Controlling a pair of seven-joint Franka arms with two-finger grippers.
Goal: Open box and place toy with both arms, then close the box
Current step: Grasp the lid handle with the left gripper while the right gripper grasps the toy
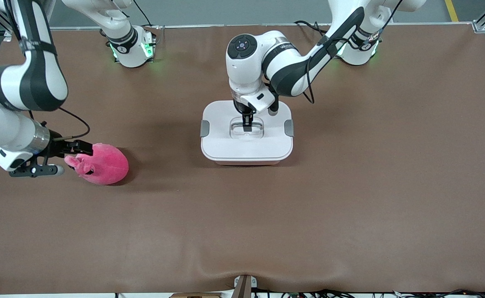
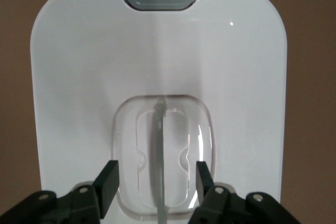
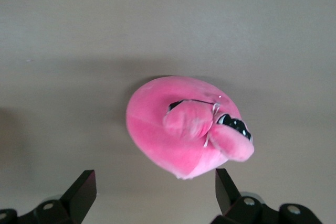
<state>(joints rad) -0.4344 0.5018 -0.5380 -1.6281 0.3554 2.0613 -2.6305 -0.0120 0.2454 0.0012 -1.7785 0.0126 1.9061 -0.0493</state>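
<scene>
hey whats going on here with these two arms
The left claw is open over the recessed handle in the white lid of the box, which is shut. The right claw is open above the pink toy, which lies on the table toward the right arm's end. Nothing is gripped yet.

No legible text, labels, brands, numbers or signs on anything in view.

A robotics lab: two white arms [image 1: 267, 62] are bolted along a table [image 1: 350, 207] covered in plain brown matting, cables [image 1: 329, 293] trailing at its edge, grey floor with a yellow line [image 1: 451, 10] alongside.
</scene>
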